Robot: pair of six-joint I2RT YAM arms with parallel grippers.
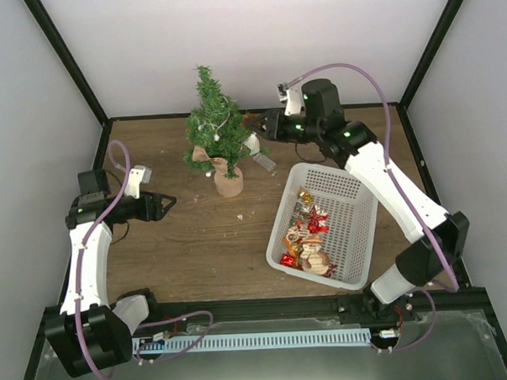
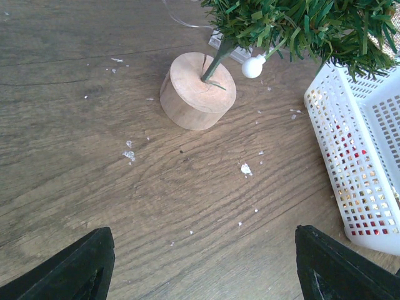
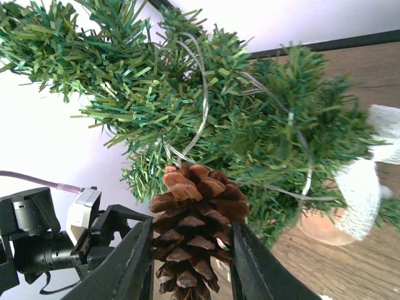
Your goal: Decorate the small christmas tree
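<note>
The small christmas tree (image 1: 213,124) stands upright at the back of the table on a round wooden base (image 1: 229,183); a thin silvery string winds through its branches (image 3: 250,125). My right gripper (image 1: 252,123) is at the tree's right side, about mid-height. It is shut on a brown pine cone (image 3: 197,219), whose top touches the green needles. Its fingers (image 3: 134,262) press the cone from both sides. My left gripper (image 1: 166,202) hovers open and empty over bare wood, left of the base (image 2: 197,90). A white ball (image 2: 253,66) hangs from a low branch.
A white perforated basket (image 1: 276,231) right of the tree holds several red, gold and tan ornaments (image 1: 310,234). Its corner (image 2: 359,144) lies to the right in the left wrist view. White crumbs (image 2: 245,169) dot the wood. White walls and black frame posts enclose the table.
</note>
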